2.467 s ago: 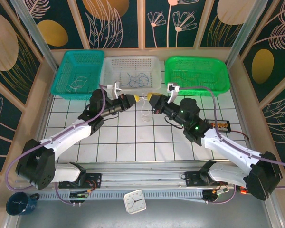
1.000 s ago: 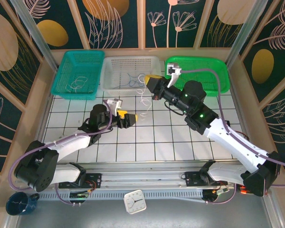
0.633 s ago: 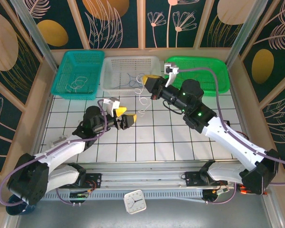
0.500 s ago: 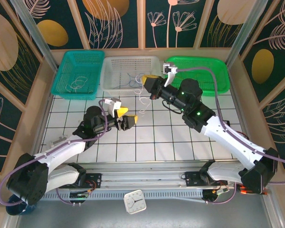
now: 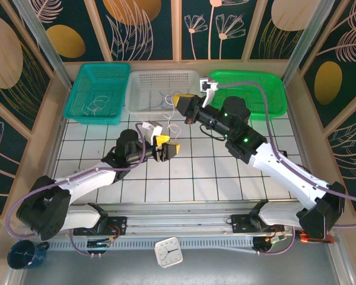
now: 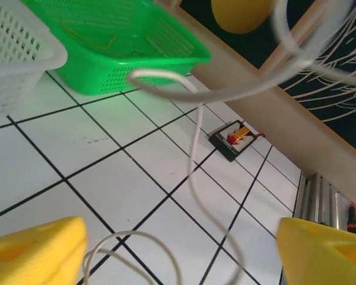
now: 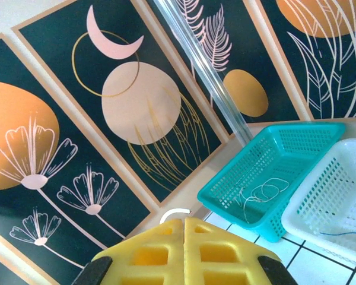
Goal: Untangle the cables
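Whitish cable (image 5: 175,124) is seen from above dangling in loose loops just in front of the white basket (image 5: 132,95), off its near right corner, over the tiled table (image 5: 196,178). Its upper end is pinched by the right gripper (image 5: 177,100), which is held over that same corner with its yellow jaws pressed together. The left gripper (image 5: 169,145) is held further to the near side of the white basket, level with the lowest loops, its jaws spread apart with nothing clamped in them. A teal basket (image 5: 83,101) is set just left of the white basket and a green basket (image 5: 267,98) just right of it. From the left wrist, the two yellow fingers (image 6: 41,249) are seen wide apart, and the whitish cable (image 6: 197,136) is strung down through the gap ungripped; whether either finger is brushed cannot be told. The white basket (image 6: 24,59) is caught at the upper left, with the green basket (image 6: 166,50) beside it holding a yellowish cable (image 6: 89,38). From the right wrist, the right gripper (image 7: 184,237) is shown fully closed, a short arc of the whitish cable (image 7: 175,212) poking out at its tips. A blue cable (image 7: 344,233) is lying in the white basket (image 7: 320,196), and just beside it the teal basket (image 7: 225,190) is seen with a whitish coil (image 7: 264,193) inside.
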Robot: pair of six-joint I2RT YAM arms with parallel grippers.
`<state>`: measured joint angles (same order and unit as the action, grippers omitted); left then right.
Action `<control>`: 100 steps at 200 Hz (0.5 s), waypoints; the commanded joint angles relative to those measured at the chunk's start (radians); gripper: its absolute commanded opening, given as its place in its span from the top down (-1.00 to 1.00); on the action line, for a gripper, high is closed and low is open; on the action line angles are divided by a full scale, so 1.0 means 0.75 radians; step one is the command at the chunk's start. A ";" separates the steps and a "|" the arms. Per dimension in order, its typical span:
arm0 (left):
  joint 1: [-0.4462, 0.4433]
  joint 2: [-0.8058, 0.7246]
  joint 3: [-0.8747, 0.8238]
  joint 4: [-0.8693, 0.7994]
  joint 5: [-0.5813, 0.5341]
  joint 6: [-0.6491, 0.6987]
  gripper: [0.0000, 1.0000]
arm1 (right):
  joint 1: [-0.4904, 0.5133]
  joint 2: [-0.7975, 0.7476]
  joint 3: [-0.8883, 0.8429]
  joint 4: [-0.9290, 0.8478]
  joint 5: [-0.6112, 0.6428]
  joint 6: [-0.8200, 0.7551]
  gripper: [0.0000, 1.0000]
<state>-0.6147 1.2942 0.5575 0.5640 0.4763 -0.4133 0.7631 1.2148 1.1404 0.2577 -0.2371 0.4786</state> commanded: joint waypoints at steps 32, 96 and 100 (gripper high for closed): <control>-0.005 0.093 0.047 0.111 -0.079 0.014 0.34 | 0.001 -0.055 0.070 0.070 -0.015 0.032 1.00; -0.003 0.006 0.006 0.105 -0.362 -0.047 1.00 | -0.097 -0.231 -0.046 0.086 0.008 0.078 1.00; -0.004 -0.005 0.003 0.099 -0.390 -0.053 1.00 | -0.107 -0.249 -0.061 0.088 0.013 0.083 1.00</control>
<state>-0.6147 1.3483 0.5648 0.6056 0.3164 -0.4313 0.7151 1.1137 1.1404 0.2707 -0.2394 0.5148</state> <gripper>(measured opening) 0.043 0.052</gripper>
